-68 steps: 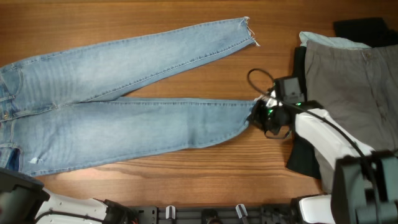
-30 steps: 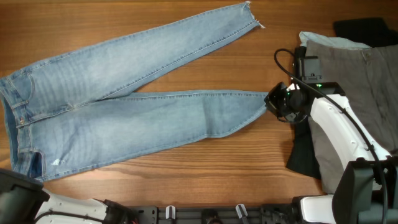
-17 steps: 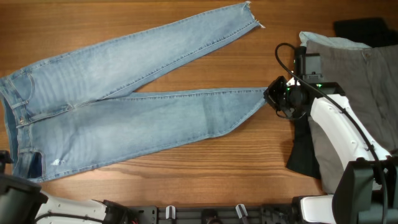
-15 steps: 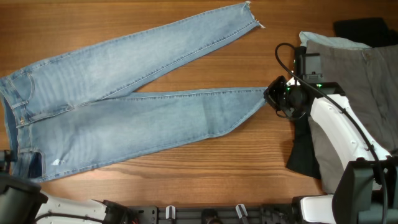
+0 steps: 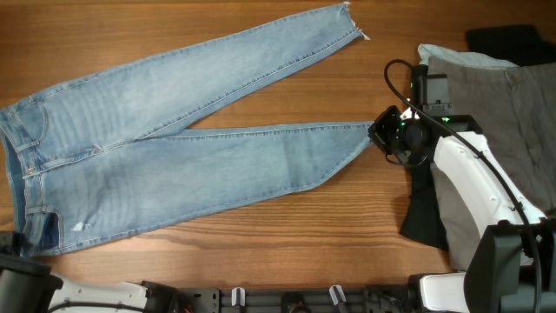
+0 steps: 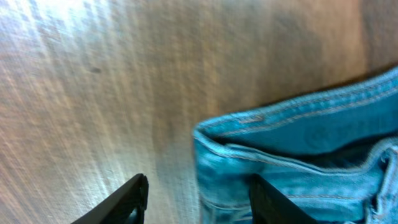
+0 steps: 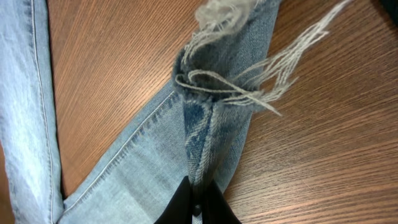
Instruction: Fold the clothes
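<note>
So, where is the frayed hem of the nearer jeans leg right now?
The frayed hem lies right of centre in the overhead view, pinched by the right gripper, just left of the grey-khaki trousers.

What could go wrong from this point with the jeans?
The right claw pinches only a narrow fold of the jeans beside the frayed threads; it might slip or snag them.
The left claw is open at the waistband corner; it might catch just one layer.
</note>
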